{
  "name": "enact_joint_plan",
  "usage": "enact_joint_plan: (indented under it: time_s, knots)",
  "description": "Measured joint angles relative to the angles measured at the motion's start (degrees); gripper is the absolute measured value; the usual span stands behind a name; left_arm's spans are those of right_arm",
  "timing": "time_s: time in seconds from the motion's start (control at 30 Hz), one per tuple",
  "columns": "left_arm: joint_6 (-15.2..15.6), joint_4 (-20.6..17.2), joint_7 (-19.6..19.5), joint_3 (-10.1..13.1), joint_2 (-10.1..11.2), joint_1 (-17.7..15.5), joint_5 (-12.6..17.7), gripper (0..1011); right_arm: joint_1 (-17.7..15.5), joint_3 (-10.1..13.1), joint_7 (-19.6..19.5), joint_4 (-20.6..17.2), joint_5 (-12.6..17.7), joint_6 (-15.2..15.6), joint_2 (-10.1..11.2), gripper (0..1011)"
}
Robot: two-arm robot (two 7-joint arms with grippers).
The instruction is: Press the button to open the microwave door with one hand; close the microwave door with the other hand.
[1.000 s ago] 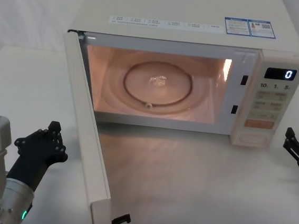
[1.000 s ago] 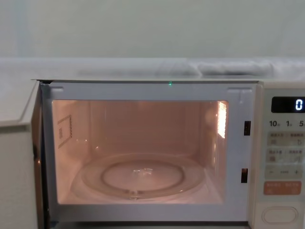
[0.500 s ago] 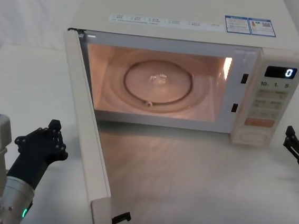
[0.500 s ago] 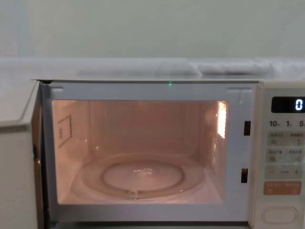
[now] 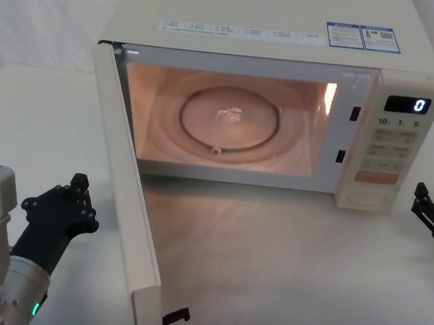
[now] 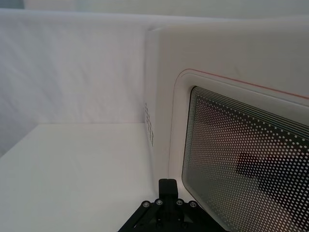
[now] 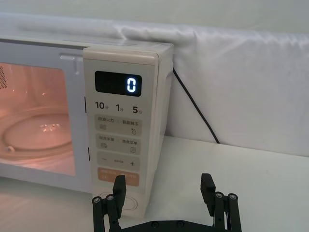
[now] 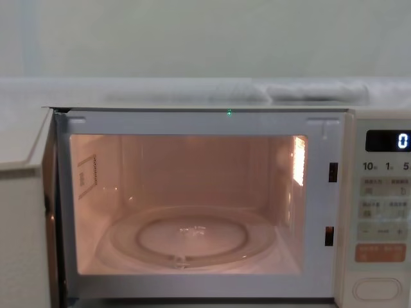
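The microwave door (image 5: 132, 200) stands wide open, swung out toward me on its left hinge; its dotted window (image 6: 241, 159) faces my left wrist camera, and its edge (image 8: 22, 224) shows in the chest view. My left gripper (image 5: 71, 195) is shut, low on the table just left of the door's outer face, with its tip (image 6: 167, 183) close to the window frame but apart from it. The button (image 5: 371, 200) sits at the bottom of the control panel (image 7: 120, 130). My right gripper (image 7: 163, 186) is open and empty, a little right of and in front of the panel.
The lit cavity holds a glass turntable (image 5: 228, 121). The display (image 7: 118, 84) reads 0. A black cable (image 7: 193, 108) runs down the white cloth behind the microwave. White table (image 5: 306, 279) spreads in front and to both sides.
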Motion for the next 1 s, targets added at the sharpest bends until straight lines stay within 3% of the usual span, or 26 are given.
enact_joint_plan:
  time_s: [0.4,0.6,0.83,1.0]
  knots:
    - [4.0,-4.9,-2.3,-1.6,0.8,2.0,2.0,0,0.0,0.0,0.0,0.0,0.0,0.0,0.0,1002]
    - [5.8,-8.8,-3.4,-4.3,1.5,4.8,2.2,0,0.0,0.0,0.0,0.0,0.0,0.0,0.0,1002]
    - [5.5,-13.2,-6.7,-7.8,2.1,7.8,0.4,0,0.0,0.0,0.0,0.0,0.0,0.0,0.0,1002]
    - [4.2,-15.4,-9.2,-9.0,2.6,8.3,-2.0,0,0.0,0.0,0.0,0.0,0.0,0.0,0.0,1002]
